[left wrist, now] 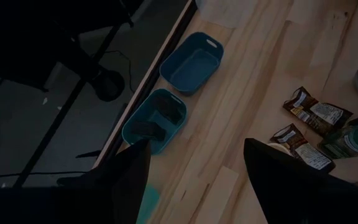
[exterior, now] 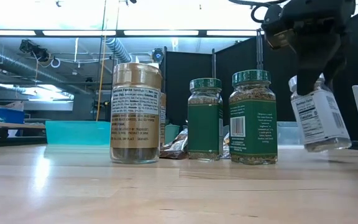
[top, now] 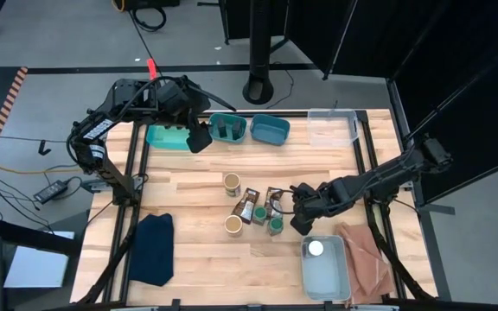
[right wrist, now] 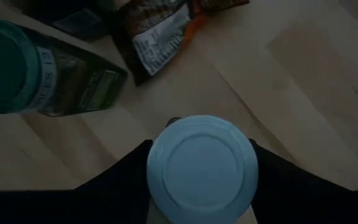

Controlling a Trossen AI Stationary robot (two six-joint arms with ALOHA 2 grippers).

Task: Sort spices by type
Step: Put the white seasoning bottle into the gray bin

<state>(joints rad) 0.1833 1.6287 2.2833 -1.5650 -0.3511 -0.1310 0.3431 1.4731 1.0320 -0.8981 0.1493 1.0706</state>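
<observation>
While the high view hides it under the right gripper [top: 302, 223] | low: white-lidded jar [exterior: 319, 118] hangs tilted off the table, right of the green-lidded jars [exterior: 252, 117] | right wrist: fingers [right wrist: 124, 180] clamp that jar's sides | left wrist: left gripper [left wrist: 194, 177] spread, empty, near the teal bins [left wrist: 191, 61].

1. I see a white-lidded jar [exterior: 319, 115] tilted, lifted just off the wood.
2. Two green-lidded jars [exterior: 252, 117] upright, side by side.
3. Tan-topped jars [top: 232, 183] – two, upright, apart.
4. Brown packets [top: 252, 206] lying flat between them.
5. Another white-lidded jar [top: 316, 250] – inside the pale bin.
</observation>
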